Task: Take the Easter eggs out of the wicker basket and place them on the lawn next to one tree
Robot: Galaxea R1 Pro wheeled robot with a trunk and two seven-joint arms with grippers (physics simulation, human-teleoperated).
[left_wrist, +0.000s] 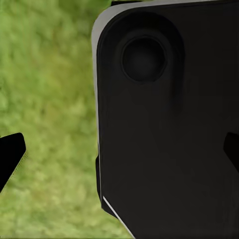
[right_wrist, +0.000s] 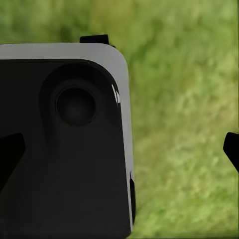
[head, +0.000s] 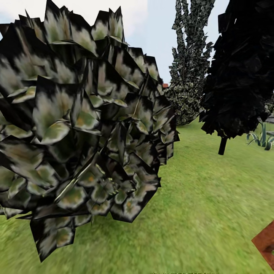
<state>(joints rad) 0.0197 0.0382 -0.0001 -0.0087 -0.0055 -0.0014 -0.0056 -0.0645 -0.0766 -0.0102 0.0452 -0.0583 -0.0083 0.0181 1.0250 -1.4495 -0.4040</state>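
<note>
Looming close at the left: dense dark-and-pale leafy shrub foliage (head: 83, 125), blocking most of the forward outlook. Beyond and to the right, mottled green grass lawn (head: 213, 198), running far toward a black narrow cypress (head: 243, 68). Left gripper (left_wrist: 119, 152) spread wide over grass, pinching nothing; right gripper (right_wrist: 119, 152) likewise parted and bare. Probably travelling, hunting the wicker basket. Best to swing right, clear of the leaves, with both arms tucked beside the black rounded body panel (left_wrist: 169, 129). Cannot tell where the Easter eggs lie, nor which way their long axes point.
</note>
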